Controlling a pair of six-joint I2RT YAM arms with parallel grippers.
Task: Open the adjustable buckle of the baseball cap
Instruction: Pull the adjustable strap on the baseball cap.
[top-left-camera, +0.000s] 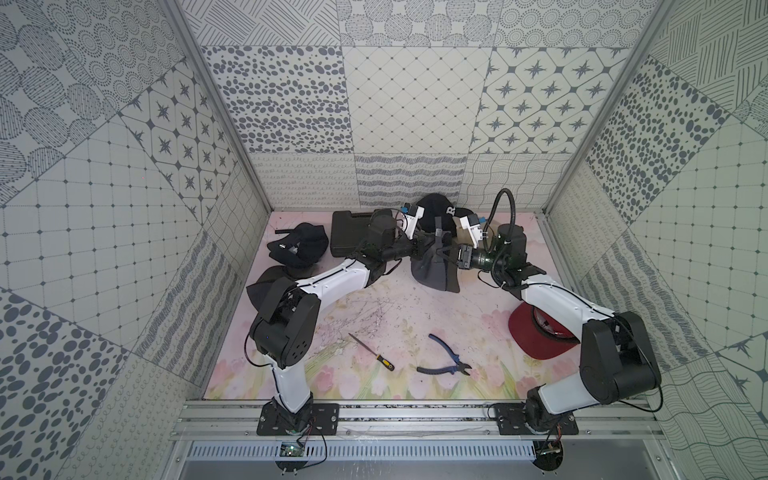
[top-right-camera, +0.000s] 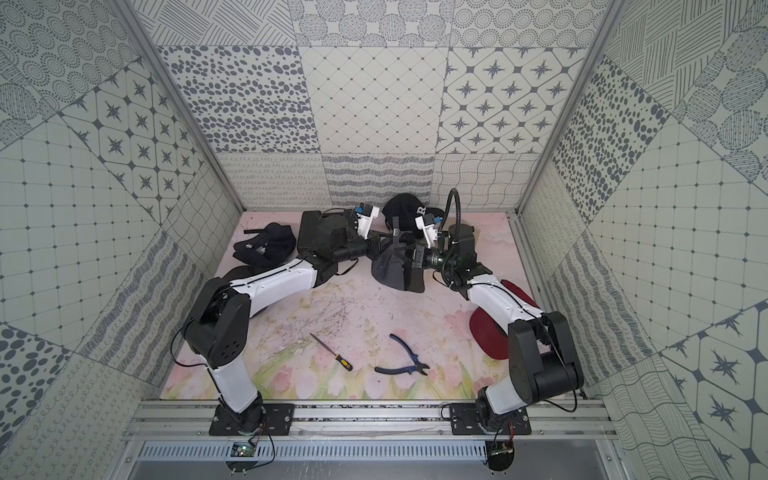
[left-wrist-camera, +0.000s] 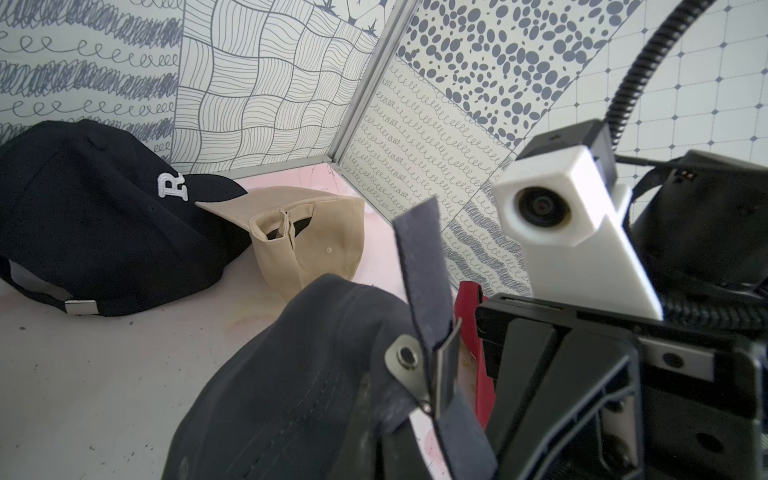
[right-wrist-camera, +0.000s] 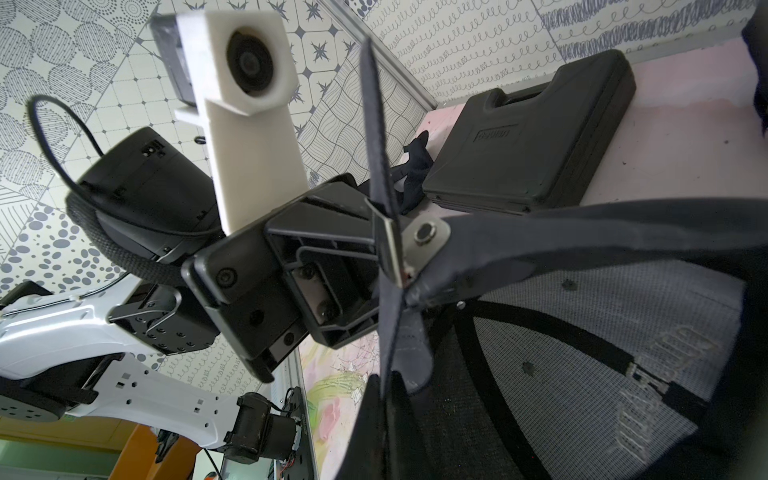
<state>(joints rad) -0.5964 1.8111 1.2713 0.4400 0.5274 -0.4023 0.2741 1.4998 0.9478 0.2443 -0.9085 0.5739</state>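
The dark grey baseball cap (top-left-camera: 432, 272) (top-right-camera: 395, 272) hangs between my two grippers at the back middle of the table. Its metal buckle (left-wrist-camera: 409, 359) (right-wrist-camera: 424, 239) has the flap standing at an angle from the riveted plate. The strap (left-wrist-camera: 419, 257) (right-wrist-camera: 374, 137) runs through the buckle and sticks up above it. My left gripper (top-left-camera: 430, 249) (top-right-camera: 379, 246) is shut on the cap right beside the buckle; the cap hides its tips in its own wrist view. My right gripper (top-left-camera: 448, 252) (right-wrist-camera: 385, 378) is shut on the strap's end below the buckle.
A black cap with a white R (top-left-camera: 436, 208) and a beige cap (left-wrist-camera: 307, 237) lie behind. A black case (top-left-camera: 351, 232) and another black cap (top-left-camera: 297, 249) sit back left. A red cap (top-left-camera: 536, 332) lies under the right arm. Screwdriver (top-left-camera: 372, 353) and pliers (top-left-camera: 446, 361) lie in front.
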